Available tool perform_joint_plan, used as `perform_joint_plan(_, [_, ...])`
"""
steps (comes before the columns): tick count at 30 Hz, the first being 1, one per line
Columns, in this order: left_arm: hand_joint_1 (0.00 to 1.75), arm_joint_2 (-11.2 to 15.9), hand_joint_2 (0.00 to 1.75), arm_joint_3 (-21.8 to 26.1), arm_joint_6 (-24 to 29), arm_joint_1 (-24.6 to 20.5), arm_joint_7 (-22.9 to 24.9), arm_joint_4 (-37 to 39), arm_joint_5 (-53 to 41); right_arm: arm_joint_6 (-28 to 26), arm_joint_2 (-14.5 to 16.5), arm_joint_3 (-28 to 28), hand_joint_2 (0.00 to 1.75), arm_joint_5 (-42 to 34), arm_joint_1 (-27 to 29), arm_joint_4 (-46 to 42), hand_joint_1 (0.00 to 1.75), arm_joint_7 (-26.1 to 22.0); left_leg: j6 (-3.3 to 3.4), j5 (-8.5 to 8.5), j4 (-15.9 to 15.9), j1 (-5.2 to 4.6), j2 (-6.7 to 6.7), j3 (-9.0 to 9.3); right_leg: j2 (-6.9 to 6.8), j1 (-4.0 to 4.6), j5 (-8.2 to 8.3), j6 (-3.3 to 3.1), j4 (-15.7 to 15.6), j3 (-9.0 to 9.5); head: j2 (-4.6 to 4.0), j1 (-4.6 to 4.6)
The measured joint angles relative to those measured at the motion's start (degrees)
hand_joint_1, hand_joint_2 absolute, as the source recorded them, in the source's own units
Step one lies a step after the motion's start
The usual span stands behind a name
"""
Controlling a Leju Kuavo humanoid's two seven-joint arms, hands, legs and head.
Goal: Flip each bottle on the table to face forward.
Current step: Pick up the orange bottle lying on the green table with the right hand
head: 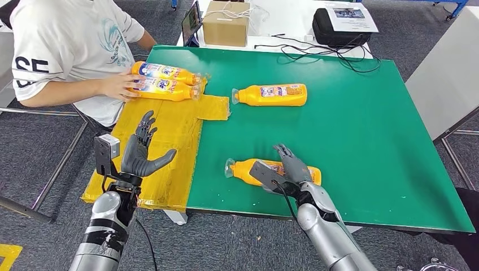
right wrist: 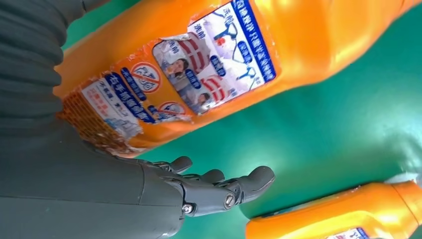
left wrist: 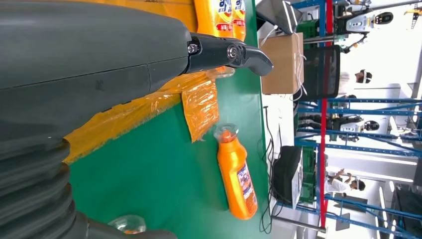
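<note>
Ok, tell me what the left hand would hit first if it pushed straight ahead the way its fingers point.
Probably nothing on the table; it would pass above the two orange plastic bottles under the person's hand, lying on the yellow taped sheet. The left hand is open, raised over that sheet, so depth is uncertain.

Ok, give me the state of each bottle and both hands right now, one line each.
near bottle: lying on its side on the green table, under the right hand.
far bottle: lying on its side, untouched, label up.
two bottles on the yellow sheet: lying side by side, a person's hand on them.
right hand: over the near bottle; grip unclear.
left hand: open, holding nothing.
</note>
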Motion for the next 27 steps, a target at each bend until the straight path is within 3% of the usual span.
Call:
perform_joint_plan(23, [0.0, 1.15, 1.75, 1.74, -2.5, -0.28, 0.36, 0.15, 2.48, 5.99, -6.46, 3.22, 1.75, 2.96, -5.4, 5.71, 0.0, 0.45, 0.04, 0.04, 0.02, -0.02, -0.07, 0.02, -0.07, -0.03, 0.02, 0.02, -0.01, 0.07, 0.0, 0.02])
perform_joint_plan(24, [0.0, 1.17, 1.75, 1.77, -2.5, -0.28, 0.36, 0.18, 2.5, 6.04, -6.65, 3.33, 1.75, 2.97, -5.49, 5.82, 0.17, 0.45, 0.04, 0.04, 0.02, -0.02, -0.07, 0.02, -0.07, -0.03, 0.02, 0.02, -0.01, 0.07, 0.0, 0.01])
perform_joint_plan(27, [0.0, 1.22, 1.75, 1.82, -2.56, -0.28, 0.35, 0.24, 2.69, 6.43, -7.14, 3.77, 1.75, 3.04, -5.71, 5.98, 1.46, 0.52, 0.04, 0.03, 0.02, -0.02, -0.06, 0.03, -0.06, -0.03, 0.02, 0.02, -0.01, 0.07, 0.0, 0.01])
